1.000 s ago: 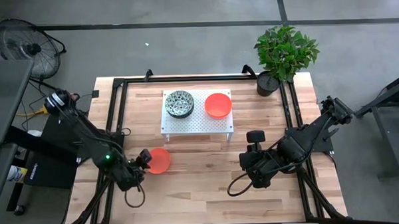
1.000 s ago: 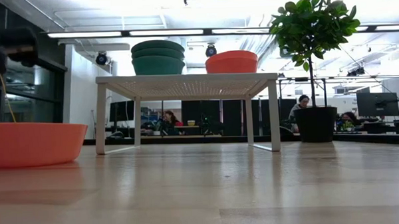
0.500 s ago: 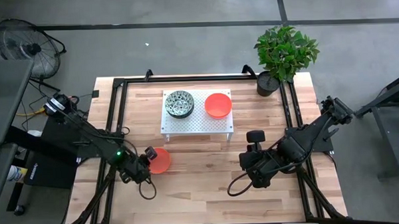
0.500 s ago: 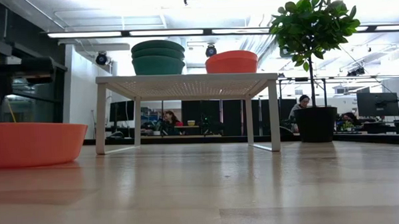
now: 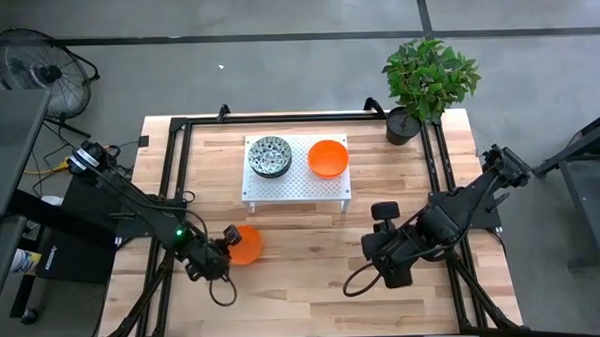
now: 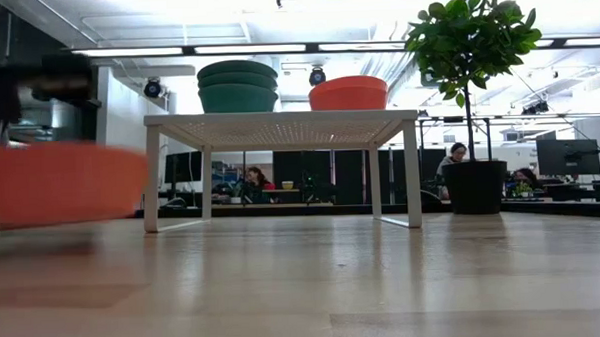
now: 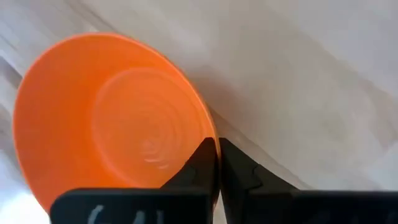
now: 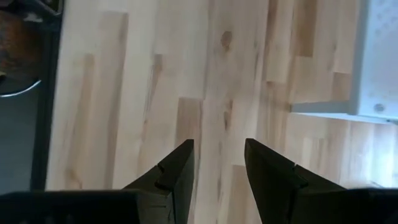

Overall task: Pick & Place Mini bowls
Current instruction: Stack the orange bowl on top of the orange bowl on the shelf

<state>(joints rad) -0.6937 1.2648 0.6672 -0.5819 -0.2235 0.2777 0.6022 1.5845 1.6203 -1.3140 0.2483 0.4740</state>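
Now the left gripper (image 7: 216, 163) pinches the rim of the orange bowl (image 7: 112, 118), which hangs just off the table (image 5: 304, 278) beside it, so the carry is in hand; next it likely goes across the table toward the right gripper (image 8: 217, 163), which waits spread.

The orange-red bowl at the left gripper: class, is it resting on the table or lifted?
Lifted. In the low view the plain glossy orange-red bowl hangs clear above the wooden tabletop, and the left gripper is shut on its rim.
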